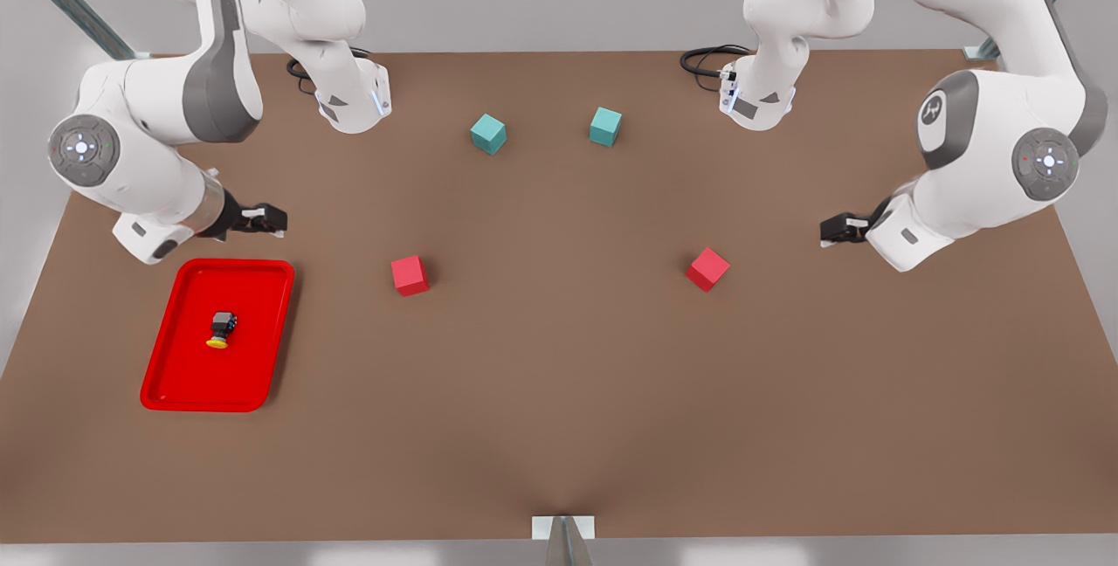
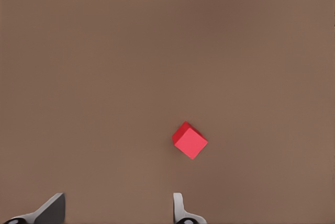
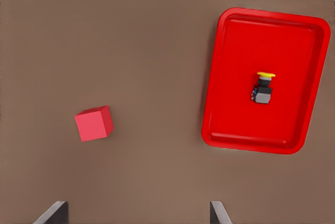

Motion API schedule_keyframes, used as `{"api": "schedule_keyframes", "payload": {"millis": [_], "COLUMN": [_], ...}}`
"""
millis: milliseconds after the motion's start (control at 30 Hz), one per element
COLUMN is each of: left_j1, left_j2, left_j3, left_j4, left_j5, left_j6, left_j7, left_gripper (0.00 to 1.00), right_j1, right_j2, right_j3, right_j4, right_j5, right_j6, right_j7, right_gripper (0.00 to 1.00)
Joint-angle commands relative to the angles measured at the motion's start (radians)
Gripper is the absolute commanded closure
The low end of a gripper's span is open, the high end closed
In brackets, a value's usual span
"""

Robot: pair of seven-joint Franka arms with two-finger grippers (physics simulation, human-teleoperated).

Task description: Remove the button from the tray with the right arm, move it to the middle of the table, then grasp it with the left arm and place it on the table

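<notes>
The button (image 1: 221, 329) lies on its side in the red tray (image 1: 262, 304) near the table's (image 1: 559, 391) edge at the front view's left. In the right wrist view the button (image 3: 263, 89) shows its yellow cap and black body near the middle of the tray (image 3: 235, 51). My right gripper (image 1: 262, 218) hangs open just behind the tray's far rim, above the table, and its open fingers frame a gap (image 3: 138, 211). At the front view's right, my left gripper (image 1: 837, 229) waits open (image 2: 118, 207), holding nothing.
Two red cubes (image 1: 410, 275) (image 1: 707, 269) sit mid-table and two teal cubes (image 1: 488, 134) (image 1: 604, 126) farther back. The left wrist view looks down on a red cube (image 2: 189, 140); the right wrist view has the other red cube (image 3: 94, 123) beside the tray.
</notes>
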Motion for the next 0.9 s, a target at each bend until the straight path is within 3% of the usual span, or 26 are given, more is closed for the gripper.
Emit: {"api": "schedule_keyframes", "payload": {"millis": [0,300,567,633,800,867], "left_j1": [0.007,0.030,0.018,0.027,0.012,-0.011], "left_j2": [0.006,0.036,0.047,0.053,0.065,0.125], "left_j3": [0.000,0.000,-0.001,0.004,-0.001,-0.004], "left_j4": [0.001,0.012,0.029,0.061,0.053,0.056], "left_j5": [-0.005,0.038,0.009,0.053,0.049,0.044], "left_j6": [0.106,-0.002,0.043,0.080,-0.031,-0.025], "left_j7": [-0.013,-0.037,-0.040,-0.011,-0.016,-0.027], "left_gripper": [0.00,0.00,0.00,0.00,0.00,0.00], "right_j1": [-0.021,-0.182,-0.292,-0.322,-0.326,-0.329], "right_j2": [-0.001,0.146,0.310,0.361,0.447,0.445], "right_j3": [0.000,0.000,0.000,-0.004,-0.003,0.002], "right_j4": [-0.004,-0.048,-0.070,-0.068,-0.057,-0.054], "right_j5": [-0.001,-0.036,-0.039,-0.058,-0.138,-0.139], "right_j6": [0.126,0.267,0.450,0.453,0.455,0.451], "right_j7": [0.033,-0.030,-0.116,-0.165,-0.225,-0.226], "right_gripper": [0.00,0.00,0.00,0.00,0.00,0.00]}}
